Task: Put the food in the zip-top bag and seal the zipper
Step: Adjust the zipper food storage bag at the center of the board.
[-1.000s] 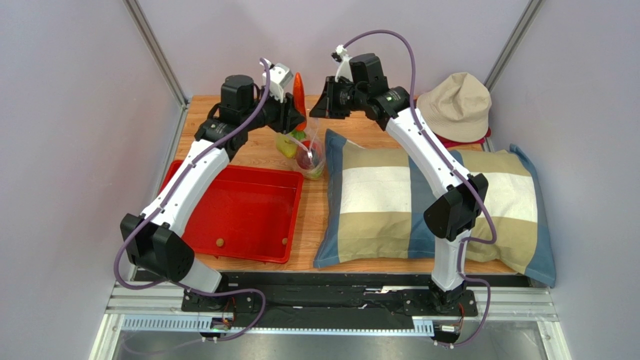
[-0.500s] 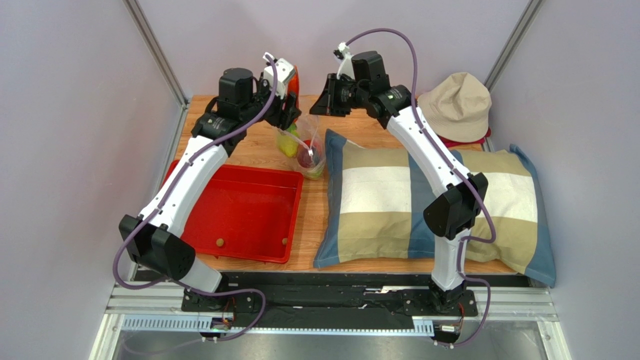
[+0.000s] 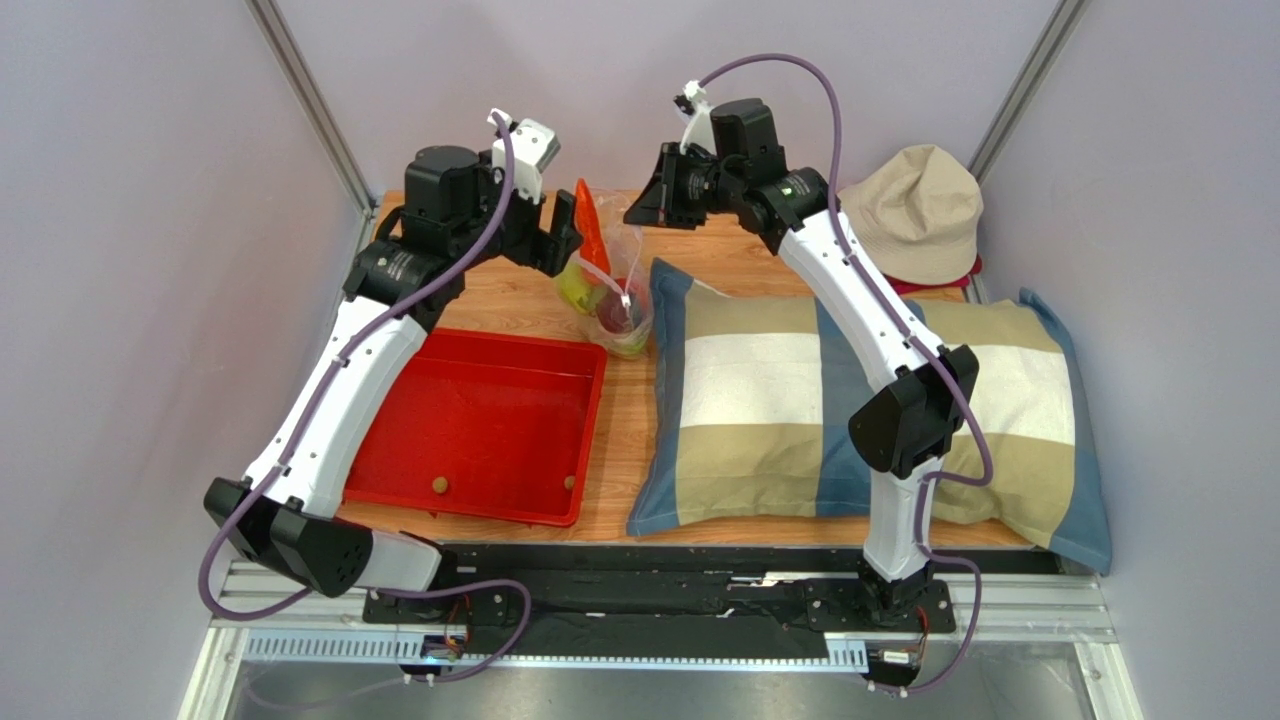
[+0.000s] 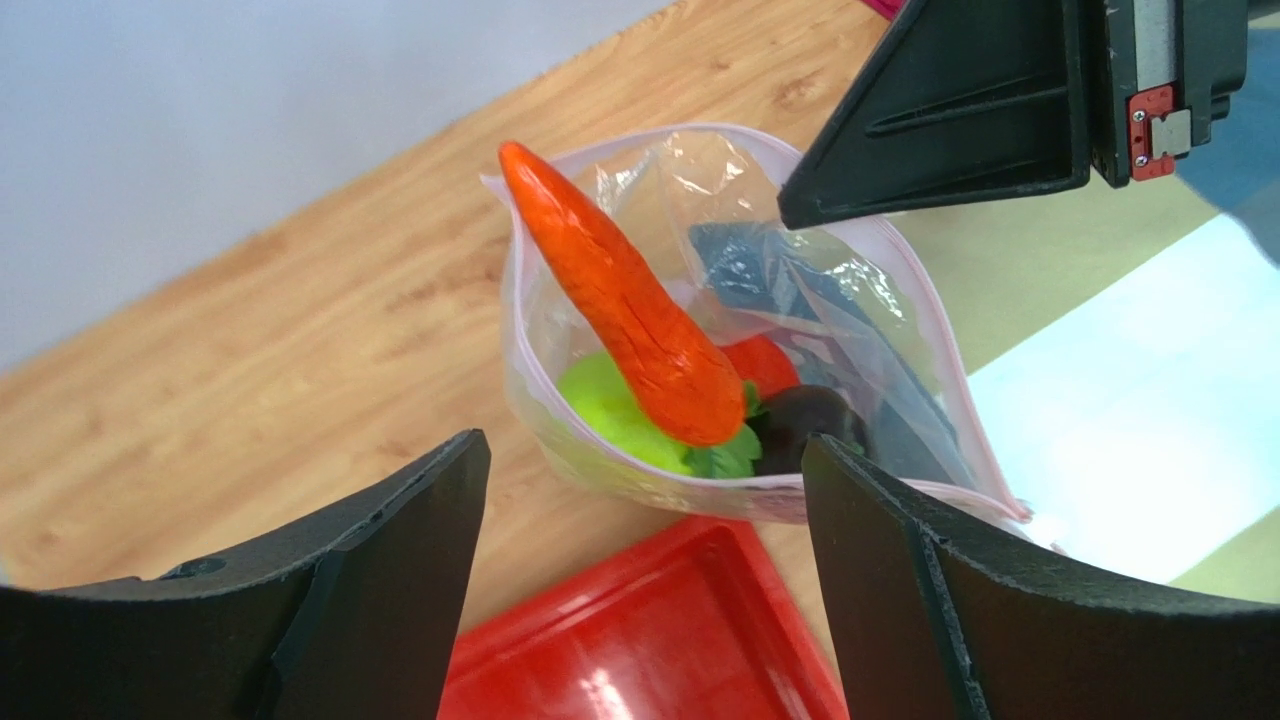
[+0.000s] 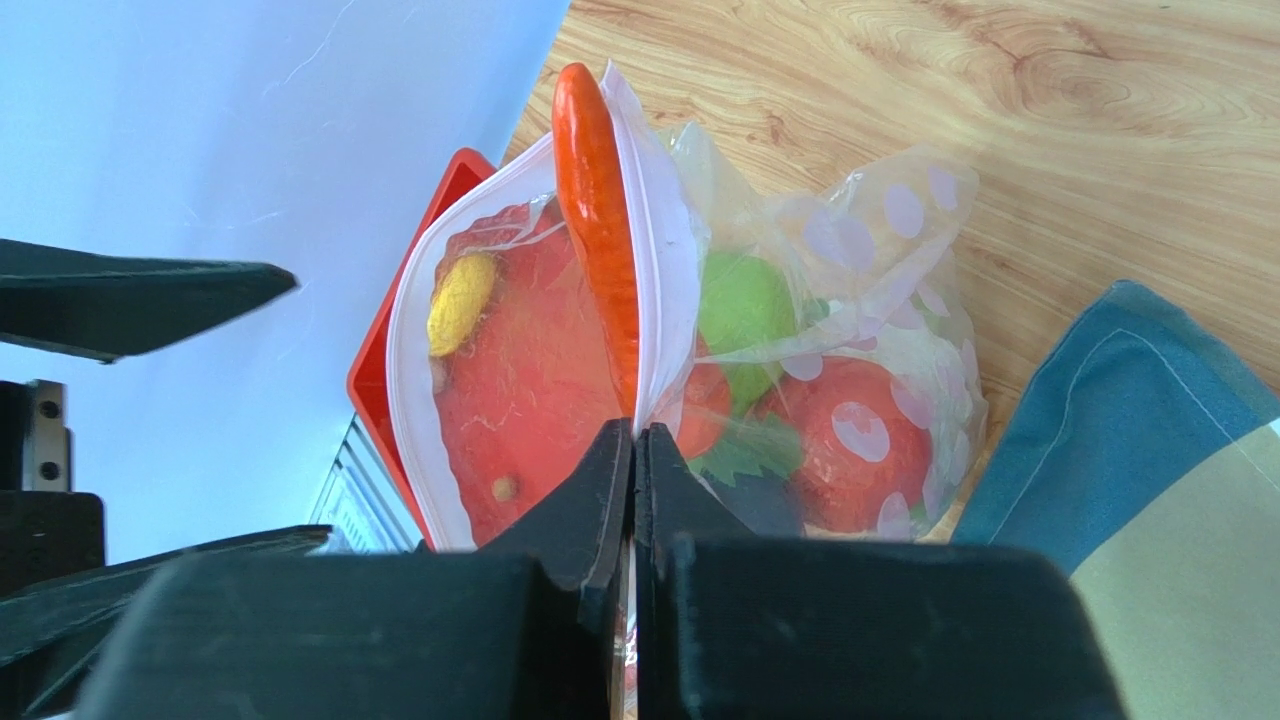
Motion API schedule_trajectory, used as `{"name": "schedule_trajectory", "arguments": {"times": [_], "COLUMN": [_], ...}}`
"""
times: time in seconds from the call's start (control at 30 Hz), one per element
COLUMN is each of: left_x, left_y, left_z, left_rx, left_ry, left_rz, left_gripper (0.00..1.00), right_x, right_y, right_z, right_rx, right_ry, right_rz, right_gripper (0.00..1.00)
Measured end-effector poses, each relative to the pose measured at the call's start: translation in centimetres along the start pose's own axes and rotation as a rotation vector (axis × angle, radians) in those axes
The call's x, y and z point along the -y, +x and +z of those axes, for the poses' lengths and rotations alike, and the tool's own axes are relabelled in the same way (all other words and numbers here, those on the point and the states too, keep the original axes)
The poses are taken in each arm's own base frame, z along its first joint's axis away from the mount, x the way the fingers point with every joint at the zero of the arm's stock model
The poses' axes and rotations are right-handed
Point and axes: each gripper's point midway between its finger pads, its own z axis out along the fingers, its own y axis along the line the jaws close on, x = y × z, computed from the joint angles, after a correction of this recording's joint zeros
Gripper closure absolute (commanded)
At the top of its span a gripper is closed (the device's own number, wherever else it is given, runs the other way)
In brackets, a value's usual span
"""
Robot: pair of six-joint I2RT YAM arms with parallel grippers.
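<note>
**Loading step: carrot half inside the bag, zipper not yet pressed.**
The zip-top bag [image 4: 706,180] is standing at upper centre of the overhead view, between the red tray [image 3: 481,405] and the pillow [image 3: 751,390]. The carrot [image 4: 624,308] is jutting from its mouth above the green apple [image 4: 601,405]. The right gripper [image 5: 631,443] is pinching the bag's rim. The left gripper [image 4: 643,495] is hovering above, jaws wide and empty. Probable next move: seating the carrot fully, then pressing the zipper [image 5: 672,240].
</note>
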Motion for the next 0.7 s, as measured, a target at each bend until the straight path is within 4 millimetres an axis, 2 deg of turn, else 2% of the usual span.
{"name": "schedule_trajectory", "arguments": {"times": [0.13,0.27,0.37,0.4,0.47,0.5,0.6,0.7], "left_x": [0.6,0.7,0.4,0.4,0.4,0.6,1.4,2.0], "left_y": [1.5,3.2,4.8,5.2,6.0,6.4,6.5,4.2], "left_z": [0.1,1.0,1.7,1.9,2.5,2.7,3.0,2.7], "left_rx": [-0.05,-0.107,-0.17,-0.188,-0.226,-0.24,-0.269,-0.223], "left_ry": [0.003,-0.01,-0.044,-0.05,-0.051,-0.042,0.004,0.053], "left_rz": [-0.104,-0.2,-0.263,-0.279,-0.31,-0.326,-0.364,-0.36], "left_gripper": [0.13,0.26,0.44,0.59,0.82,0.98,1.0,1.0], "right_x": [-0.2,-0.5,-0.5,-0.4,-0.3,-0.1,-0.1,-0.8], "right_y": [0.0,-0.1,-0.1,0.0,0.2,0.4,0.4,-0.8], "right_z": [0.0,0.0,0.0,0.1,0.3,0.4,0.4,-0.2], "right_rx": [-0.001,0.001,-0.001,-0.001,-0.005,-0.009,-0.01,0.015], "right_ry": [-0.012,-0.027,-0.029,-0.03,-0.031,-0.03,-0.028,-0.032], "right_rz": [-0.002,-0.007,-0.008,-0.008,-0.007,-0.007,-0.013,-0.039], "right_gripper": [1.0,1.0,1.0,1.0,1.0,1.0,1.0,1.0]}}
